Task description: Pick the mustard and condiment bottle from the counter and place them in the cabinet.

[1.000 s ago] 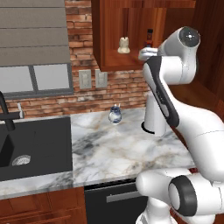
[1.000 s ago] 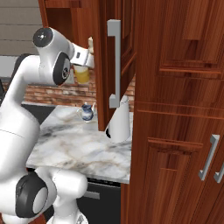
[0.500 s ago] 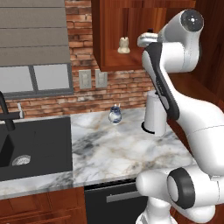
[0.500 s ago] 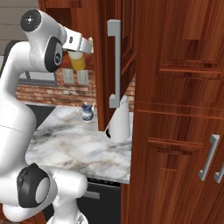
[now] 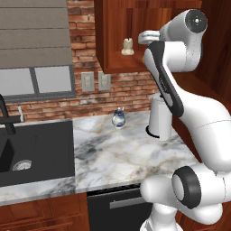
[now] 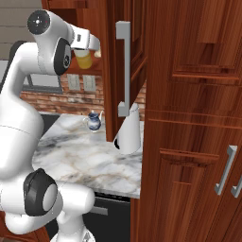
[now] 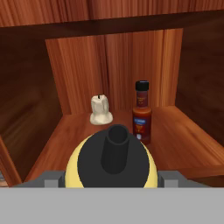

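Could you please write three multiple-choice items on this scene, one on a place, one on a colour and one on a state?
1. Where does the condiment bottle stand?
A. In the sink
B. On the cabinet shelf
C. On the counter by the paper towels

2. What colour is the body of the mustard?
A. Yellow
B. Green
C. White

3. What is the state of the gripper?
A. Open and empty over the counter
B. Shut on the condiment bottle
C. Shut on the mustard

Answers:
1. B: the hand view shows it upright on the shelf beside a small white candle.
2. A: yellow shows around its dark nozzle in the hand view and under the hand in the right base view.
3. C: the mustard sits between the fingers, held up at the cabinet opening.
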{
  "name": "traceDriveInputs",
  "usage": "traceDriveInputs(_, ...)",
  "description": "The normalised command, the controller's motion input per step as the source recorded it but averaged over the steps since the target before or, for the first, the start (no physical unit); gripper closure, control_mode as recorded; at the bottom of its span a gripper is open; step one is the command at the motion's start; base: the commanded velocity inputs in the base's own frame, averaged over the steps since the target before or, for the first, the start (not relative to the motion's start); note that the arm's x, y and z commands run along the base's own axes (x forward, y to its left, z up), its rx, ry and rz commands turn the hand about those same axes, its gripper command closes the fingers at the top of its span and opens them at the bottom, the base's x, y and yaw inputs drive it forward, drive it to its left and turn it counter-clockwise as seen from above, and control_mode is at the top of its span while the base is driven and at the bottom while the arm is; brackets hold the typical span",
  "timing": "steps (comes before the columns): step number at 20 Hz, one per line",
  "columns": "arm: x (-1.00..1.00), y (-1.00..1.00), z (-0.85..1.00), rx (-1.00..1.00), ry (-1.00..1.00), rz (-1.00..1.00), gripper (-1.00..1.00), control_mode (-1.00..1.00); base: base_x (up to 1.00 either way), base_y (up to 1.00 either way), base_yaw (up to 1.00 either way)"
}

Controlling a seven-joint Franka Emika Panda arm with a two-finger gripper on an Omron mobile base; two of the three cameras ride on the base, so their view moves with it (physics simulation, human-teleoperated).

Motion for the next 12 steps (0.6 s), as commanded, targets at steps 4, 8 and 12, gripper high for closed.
traceDriveInputs(4, 0.08, 0.11, 0.10, -0.06, -0.03, 0.03, 1.00, -1.00, 0.00, 0.00, 0.00)
traceDriveInputs(8, 0.13, 0.04, 0.00, -0.04, 0.00, 0.00, 1.00, -1.00, 0.00, 0.00, 0.00)
traceDriveInputs(12, 0.35, 0.04, -0.01, -0.06, 0.05, 0.00, 1.00, -1.00, 0.00, 0.00, 0.00)
